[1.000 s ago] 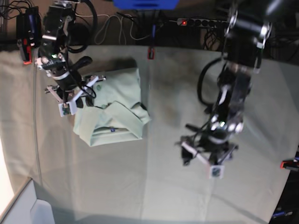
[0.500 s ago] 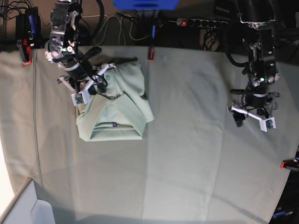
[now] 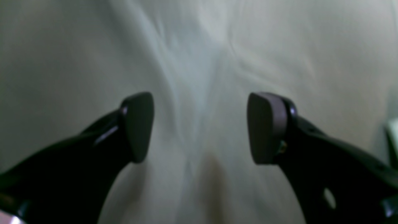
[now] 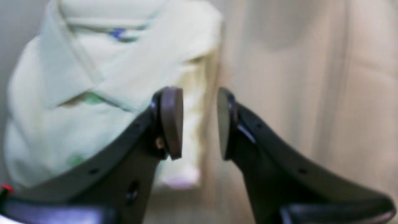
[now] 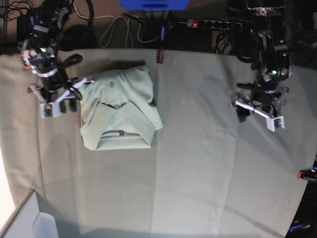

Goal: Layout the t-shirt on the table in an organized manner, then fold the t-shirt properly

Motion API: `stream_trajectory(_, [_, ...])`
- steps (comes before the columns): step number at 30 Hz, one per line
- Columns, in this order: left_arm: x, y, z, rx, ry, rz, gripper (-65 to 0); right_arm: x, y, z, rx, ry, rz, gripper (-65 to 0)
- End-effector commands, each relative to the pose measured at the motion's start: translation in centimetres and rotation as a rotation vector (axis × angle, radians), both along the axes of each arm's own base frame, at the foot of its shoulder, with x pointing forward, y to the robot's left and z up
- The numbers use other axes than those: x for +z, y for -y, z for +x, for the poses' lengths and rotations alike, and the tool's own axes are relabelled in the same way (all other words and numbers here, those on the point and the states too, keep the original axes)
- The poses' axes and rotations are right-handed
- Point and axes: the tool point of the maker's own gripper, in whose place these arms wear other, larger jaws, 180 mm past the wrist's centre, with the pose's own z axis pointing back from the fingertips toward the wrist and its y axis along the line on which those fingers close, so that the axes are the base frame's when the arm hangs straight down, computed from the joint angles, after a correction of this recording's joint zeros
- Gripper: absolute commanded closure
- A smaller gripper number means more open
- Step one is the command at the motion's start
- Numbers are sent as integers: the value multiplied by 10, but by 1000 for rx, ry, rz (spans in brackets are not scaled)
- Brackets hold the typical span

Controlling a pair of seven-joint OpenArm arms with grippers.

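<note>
The pale mint t-shirt (image 5: pixel 119 111) lies folded into a compact rectangle on the left half of the table (image 5: pixel 198 173), collar and dark blue neck tag facing up. My right gripper (image 5: pixel 73 96) hovers just off the shirt's left edge. Its jaws are a narrow gap apart with nothing between them (image 4: pixel 199 124), and the t-shirt (image 4: pixel 93 62) lies beyond them. My left gripper (image 5: pixel 241 101) hangs over bare table cloth at the right, far from the shirt. In the left wrist view the left gripper (image 3: pixel 200 127) is wide open and empty above the table (image 3: pixel 279 46).
A red clamp (image 5: pixel 160 56) grips the table's back edge and another (image 5: pixel 307 174) sits at the right edge. A power strip (image 5: pixel 213 23) and cables lie behind the table. A pale box (image 5: pixel 29 218) stands at the front left corner.
My right gripper has drawn back to the left, off the shirt. The left arm swung toward the table's back and slightly further right. The shirt has settled flat.
</note>
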Motion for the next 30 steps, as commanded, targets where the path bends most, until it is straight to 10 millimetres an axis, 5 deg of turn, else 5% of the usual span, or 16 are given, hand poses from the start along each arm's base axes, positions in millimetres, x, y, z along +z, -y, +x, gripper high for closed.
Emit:
stream_trajectory(1, [8, 6, -3, -7, 9, -9, -415, 14, 10, 0, -19, 47, -17, -169])
stream_trajectory(4, [5, 25, -31, -16, -71, -59, -287, 14, 22, -22, -79, 26, -27, -155])
stream_trajectory(9, [5, 42, -81, -24, -163, -89, -2, -8, 17, -71, -109, -81, -4, 0])
stream_trajectory(17, [-30, 44, -177, -23, -412, -92, 0, -28, -20, -133, 10, -196, 163, 0])
stream_trajectory(21, [-73, 38, -214, 0, -562, -108, 0, -59, -35, -153, 7, -285, 237, 0])
stream_trajectory(24, [-117, 33, -216, 18, -577, -105, 0, -99, -45, -181, -21, -400, 298, 0])
stream_trajectory(30, [-197, 30, -224, -24, -604, -54, 0, -166, -71, -204, -17, -572, 361, 0])
